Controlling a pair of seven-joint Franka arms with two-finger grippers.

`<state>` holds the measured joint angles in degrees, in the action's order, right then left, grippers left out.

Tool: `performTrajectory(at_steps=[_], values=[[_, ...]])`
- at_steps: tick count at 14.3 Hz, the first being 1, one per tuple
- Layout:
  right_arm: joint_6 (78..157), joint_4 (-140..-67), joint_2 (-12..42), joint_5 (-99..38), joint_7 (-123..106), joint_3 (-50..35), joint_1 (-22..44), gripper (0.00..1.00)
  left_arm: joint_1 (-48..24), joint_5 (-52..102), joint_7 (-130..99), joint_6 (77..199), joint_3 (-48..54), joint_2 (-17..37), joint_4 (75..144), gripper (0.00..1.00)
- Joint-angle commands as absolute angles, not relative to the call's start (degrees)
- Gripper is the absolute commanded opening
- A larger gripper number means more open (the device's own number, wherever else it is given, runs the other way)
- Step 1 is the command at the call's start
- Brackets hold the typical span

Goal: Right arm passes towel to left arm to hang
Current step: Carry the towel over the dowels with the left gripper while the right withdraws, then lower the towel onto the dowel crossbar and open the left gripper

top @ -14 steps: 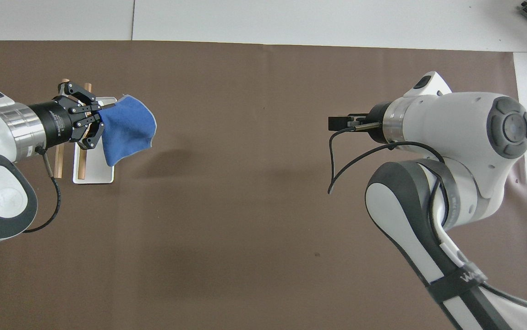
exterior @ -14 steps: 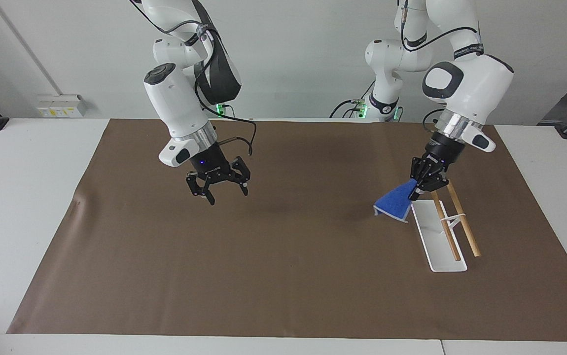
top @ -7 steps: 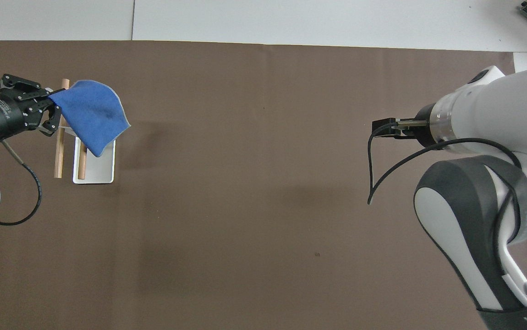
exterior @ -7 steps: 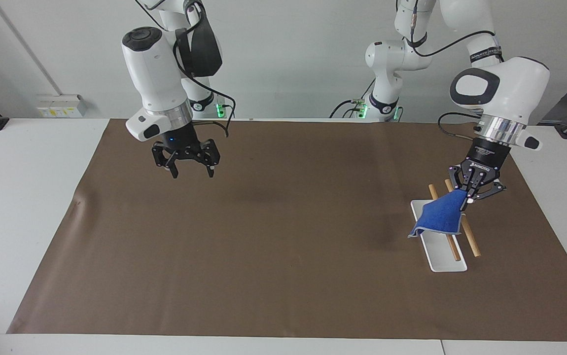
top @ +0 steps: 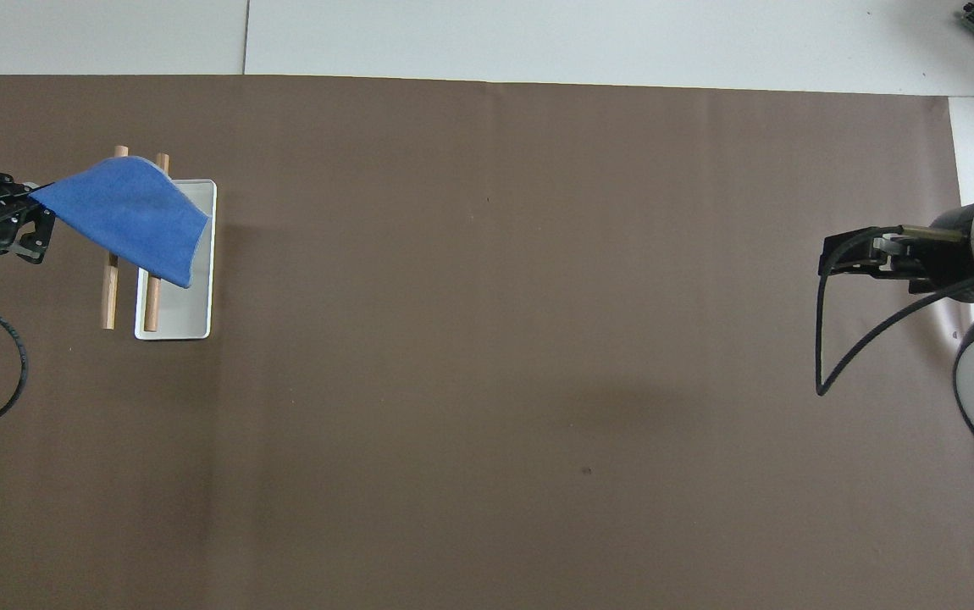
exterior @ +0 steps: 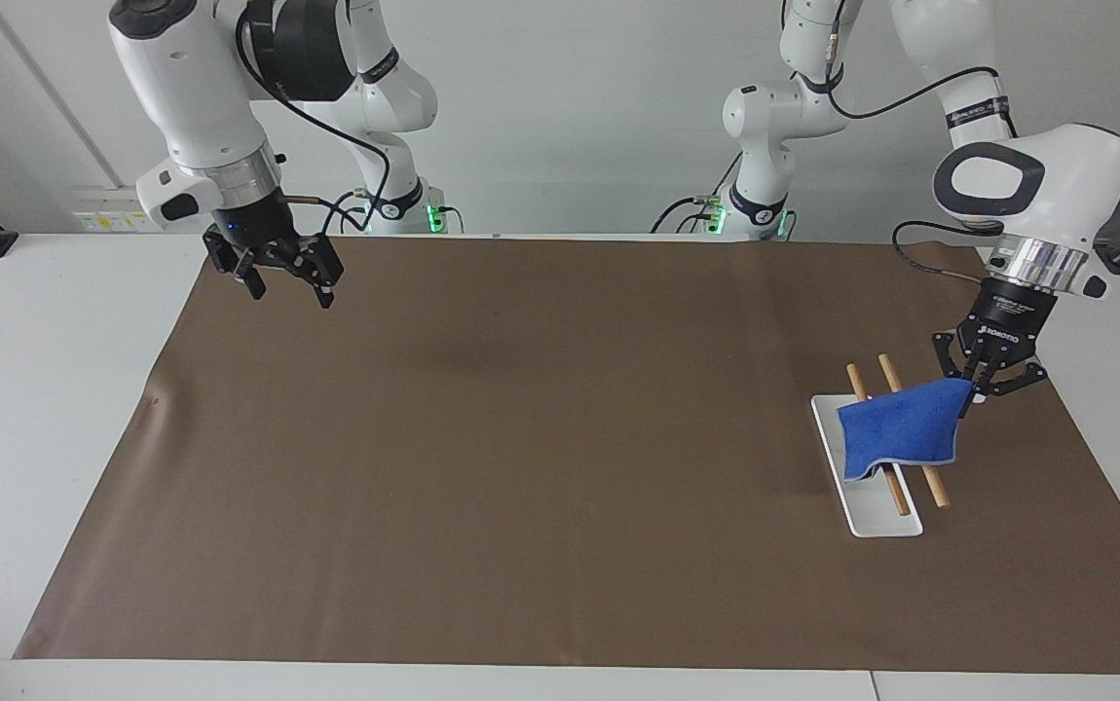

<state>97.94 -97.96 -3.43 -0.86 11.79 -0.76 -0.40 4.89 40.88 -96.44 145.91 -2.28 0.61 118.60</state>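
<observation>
1. While pinching one corner of the small bright-blue fuzzy towel (exterior: 901, 429), the left end effector (exterior: 985, 381) has its fingertips closed on the cloth, just off the rack toward the left arm's end of the desk.
2. Towel trails from that corner across both wooden rails (exterior: 914, 428) of the white-based hanging rack (exterior: 874, 508); free edge droops over the base.
3. Rails' long axis runs toward/away from the robots; towel lies crosswise, so lowering should drape it.
4. Right end effector (exterior: 282, 285) is spread wide, empty, moving away over the brown desk mat (exterior: 521, 467) toward the right arm's end.
</observation>
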Motion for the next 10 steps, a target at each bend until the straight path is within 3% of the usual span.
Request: performTrajectory(at_steps=[1, 5, 7, 10], values=[[92.04, -92.13, -2.29, 0.26, 8.11, 1.75, 0.00, 1.00, 7.64, 41.75, -97.29, 143.88, -1.67, -0.44, 119.71, 0.00], [88.77, -90.87, -2.10, 0.27, 6.85, 2.99, 0.00, 1.00, 10.28, 41.66, -96.68, 142.03, -1.76, -0.61, 120.76, 0.00], [88.77, -91.32, -2.20, -0.08, 6.77, 3.25, -0.35, 1.00, 10.37, 41.05, -95.72, 141.95, -1.93, -0.44, 120.41, 0.24], [88.59, -91.32, -2.29, -0.44, 6.68, 2.82, 0.00, 1.00, 11.51, 40.25, -91.07, 139.84, -1.93, -0.53, 120.06, 0.48]])
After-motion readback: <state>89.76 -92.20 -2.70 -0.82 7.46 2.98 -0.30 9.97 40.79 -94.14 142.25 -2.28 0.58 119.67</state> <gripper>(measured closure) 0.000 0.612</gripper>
